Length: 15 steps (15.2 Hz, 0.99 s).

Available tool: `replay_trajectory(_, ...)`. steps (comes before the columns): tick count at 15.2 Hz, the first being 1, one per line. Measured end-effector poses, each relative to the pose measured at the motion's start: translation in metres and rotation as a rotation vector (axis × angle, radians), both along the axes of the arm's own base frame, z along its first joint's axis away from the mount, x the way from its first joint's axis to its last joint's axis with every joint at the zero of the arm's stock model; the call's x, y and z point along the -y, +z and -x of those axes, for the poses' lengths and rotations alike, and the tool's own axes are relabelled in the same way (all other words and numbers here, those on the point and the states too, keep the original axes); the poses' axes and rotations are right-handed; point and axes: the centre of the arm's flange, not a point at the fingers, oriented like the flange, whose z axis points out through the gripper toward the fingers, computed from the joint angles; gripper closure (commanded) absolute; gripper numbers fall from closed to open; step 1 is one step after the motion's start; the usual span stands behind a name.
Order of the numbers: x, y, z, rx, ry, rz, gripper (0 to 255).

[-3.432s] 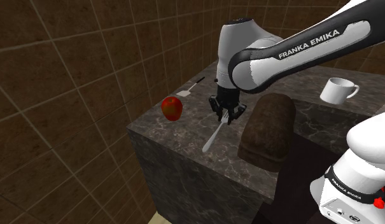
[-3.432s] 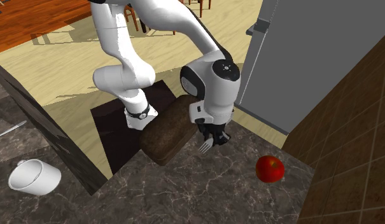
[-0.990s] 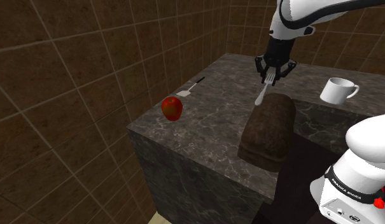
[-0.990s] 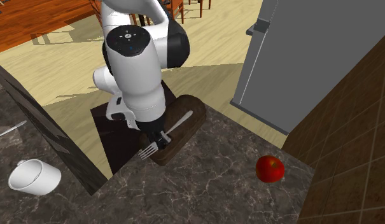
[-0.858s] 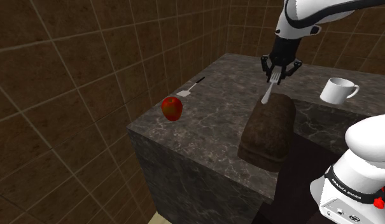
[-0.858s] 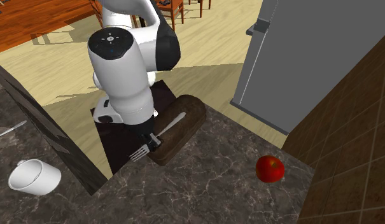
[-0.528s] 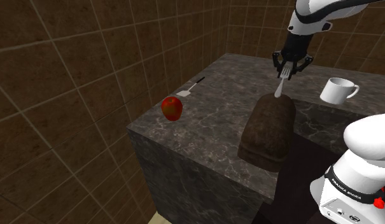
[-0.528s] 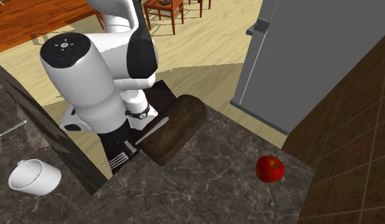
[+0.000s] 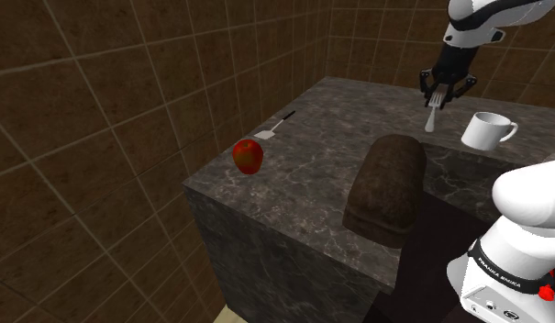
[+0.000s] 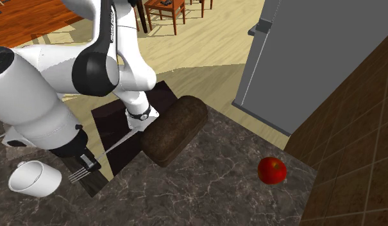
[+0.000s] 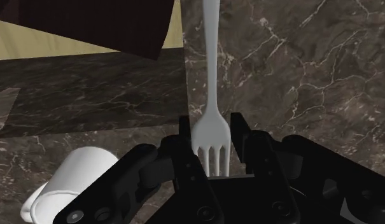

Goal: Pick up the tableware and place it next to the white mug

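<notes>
The pincer is clamped on the white fork. It grips the fork near the prongs, and the long handle sticks out away from the pincer, about level over the table. The fork is up in the air and is not lying on anything yet. The white mug sits on the table just to one side of the pincer and a bit below it, so the pincer looks almost at the right place. I think the job now is to bring the fork down softly. The fork is already about level, so the pincer should go slow and lay the fork flat, not drop it. It should stay a little away from the mug so nothing knocks it. The pincer should only let go when the fork rests on the table, then lift straight up. Farther from the pincer lies a dark brown loaf, and a red apple sits farther off again, both well out of the way.
</notes>
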Motion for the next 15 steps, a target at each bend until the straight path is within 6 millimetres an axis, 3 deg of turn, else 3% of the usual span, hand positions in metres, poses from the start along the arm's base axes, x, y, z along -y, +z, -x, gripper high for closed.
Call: replay_trajectory(15,0.195,0.003,0.043,-0.001,0.0,0.0,255)
